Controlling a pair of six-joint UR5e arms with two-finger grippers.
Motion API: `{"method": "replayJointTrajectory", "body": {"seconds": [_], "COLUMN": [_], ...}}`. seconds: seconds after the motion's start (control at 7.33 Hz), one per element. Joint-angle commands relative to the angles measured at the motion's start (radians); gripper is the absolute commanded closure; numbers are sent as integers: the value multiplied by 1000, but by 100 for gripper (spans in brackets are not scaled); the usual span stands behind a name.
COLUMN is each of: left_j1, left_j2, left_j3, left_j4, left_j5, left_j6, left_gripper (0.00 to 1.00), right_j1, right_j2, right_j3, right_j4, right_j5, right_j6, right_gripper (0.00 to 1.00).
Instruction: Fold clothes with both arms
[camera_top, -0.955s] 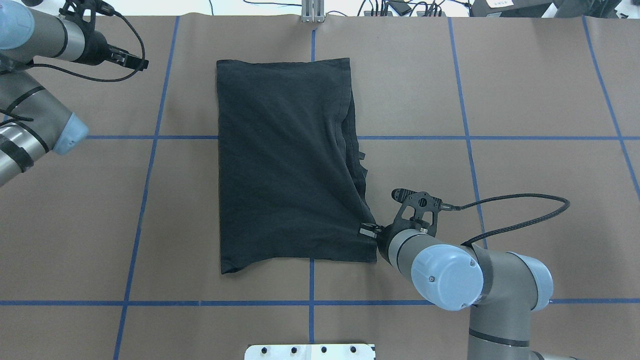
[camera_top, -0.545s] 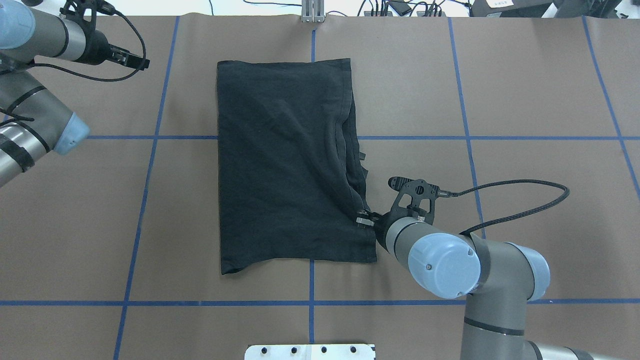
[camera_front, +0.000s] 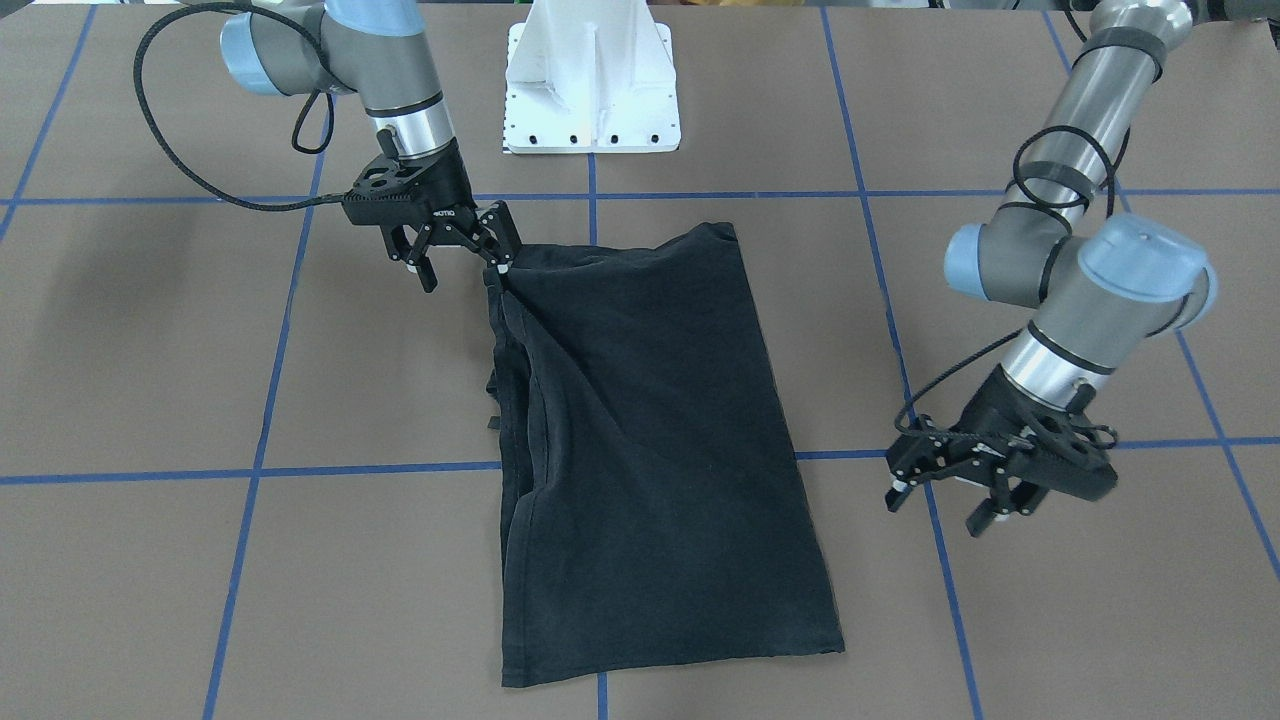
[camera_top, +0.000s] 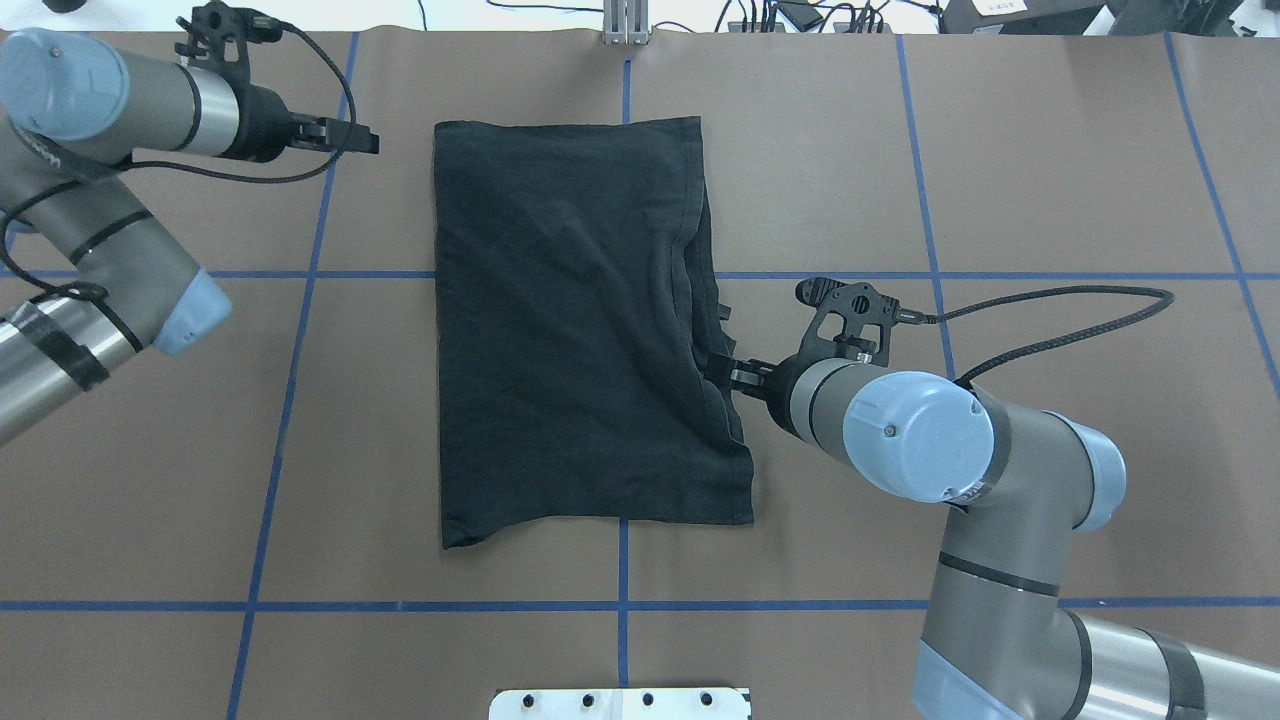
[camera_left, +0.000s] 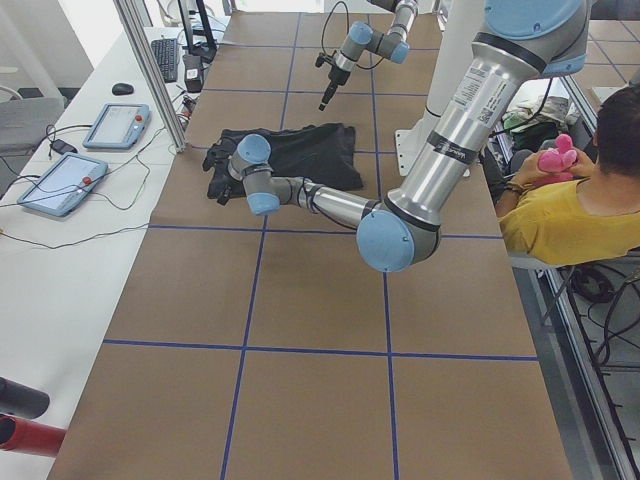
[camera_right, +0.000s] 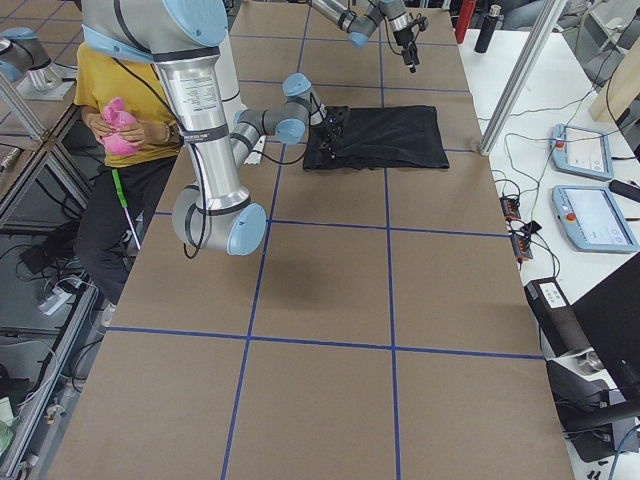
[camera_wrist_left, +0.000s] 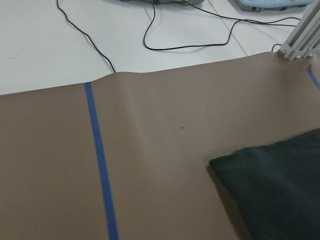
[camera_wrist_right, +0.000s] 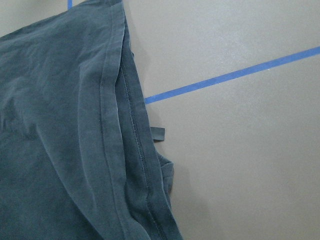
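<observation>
While the shirt (camera_top: 570, 330) lies folded into a long black rectangle at the middle of the table (camera_top: 1050, 180), both grippers stand with jaws apart and hold nothing. The shirt's long side runs away from the robot, and the shirt lies over 2 blue tape lines (camera_top: 1000, 275). Along its right edge several layers are stacked, their stitched hems showing in the right wrist view, with a small tab (camera_wrist_right: 158, 133) sticking out onto the brown surface.

The right gripper (camera_front: 462, 272) is at that right edge, toward the near end. Its jaws are spread wide: 1 fingertip (camera_front: 497, 263) is at the cloth's edge and the other is over bare table. Whether the first fingertip is above the cloth, on it or under its top layer cannot be told. Creases run from that spot across the top layer.

The left gripper (camera_front: 936, 512) hangs beside the shirt's far left corner, apart from it, also open. Its wrist camera shows that corner and the table.
</observation>
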Motion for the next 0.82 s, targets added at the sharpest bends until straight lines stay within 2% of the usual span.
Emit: {"method": "replayJointTrajectory", "body": {"seconds": [0.0, 0.27, 0.41, 0.68], "left_j1": [154, 321, 414, 556], "left_j2": [141, 244, 261, 306], "left_j3": [-274, -532, -576, -576], "left_j4": [33, 218, 258, 257], "left_j5": [25, 126, 202, 314], "left_j6": [-204, -309, -352, -412], "left_gripper": [0, 0, 0, 0], "right_j1": [27, 75, 89, 87], "right_j2": [-6, -32, -44, -119], "right_j3": [1, 2, 8, 7], "right_j4": [0, 2, 2, 160], "right_j5": [63, 147, 171, 172], "right_j6": [-38, -140, -161, -162], "right_gripper": [0, 0, 0, 0]}}
